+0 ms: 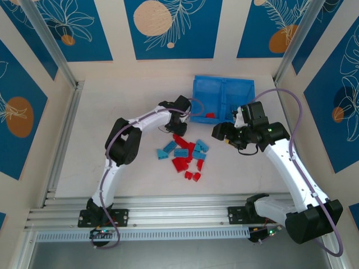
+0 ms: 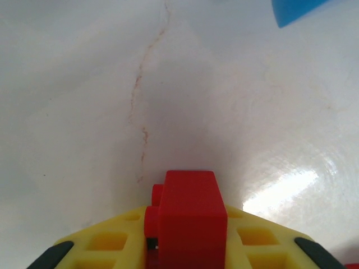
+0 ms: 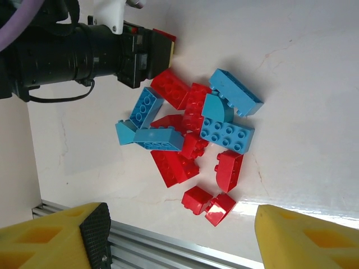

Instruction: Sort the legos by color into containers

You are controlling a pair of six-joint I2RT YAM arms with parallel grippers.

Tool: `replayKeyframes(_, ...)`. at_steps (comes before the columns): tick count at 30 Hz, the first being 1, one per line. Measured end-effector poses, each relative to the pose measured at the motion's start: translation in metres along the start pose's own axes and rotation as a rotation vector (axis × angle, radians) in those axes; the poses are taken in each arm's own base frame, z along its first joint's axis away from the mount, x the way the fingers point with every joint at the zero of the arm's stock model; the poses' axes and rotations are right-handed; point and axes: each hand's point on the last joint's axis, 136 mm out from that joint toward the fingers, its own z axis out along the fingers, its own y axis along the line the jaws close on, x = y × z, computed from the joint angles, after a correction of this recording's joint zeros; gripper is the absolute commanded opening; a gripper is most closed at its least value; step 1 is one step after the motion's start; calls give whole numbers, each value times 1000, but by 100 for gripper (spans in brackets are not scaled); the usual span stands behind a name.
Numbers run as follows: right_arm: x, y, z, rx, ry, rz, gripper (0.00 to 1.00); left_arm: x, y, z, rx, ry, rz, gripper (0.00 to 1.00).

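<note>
I worry that the red brick (image 2: 188, 210) can slip out before it reaches the tray (image 1: 224, 78), because it seems held only at its back end. The left gripper (image 2: 188, 244) is closed on it, over bare table near the tray. The right gripper (image 3: 185, 235) is wide open and holds nothing, to the right of the pile of bricks (image 3: 190, 134).

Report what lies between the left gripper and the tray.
Bare white table, in the left wrist view: the left gripper, shut on a red brick, faces the tray corner.
</note>
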Motion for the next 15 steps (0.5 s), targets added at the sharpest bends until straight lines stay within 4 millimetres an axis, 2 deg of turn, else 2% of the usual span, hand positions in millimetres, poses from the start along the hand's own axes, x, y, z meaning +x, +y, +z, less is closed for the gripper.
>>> replayKeyframes(5, -2, 7, 0, -34, -1, -8, 71, 2, 1, -15, -3, -16, -9, 20)
replayKeyframes(8, -4, 12, 0, -59, -8, -10, 71, -4, 0, -43, 5, -66, -28, 19)
replayKeyframes(11, -8, 15, -1, -72, -23, -7, 71, -23, -4, -90, 35, -177, -70, 18)
replayKeyframes(15, -12, 15, -2, -76, -39, -1, 71, -54, -17, -164, 136, -378, -161, 17)
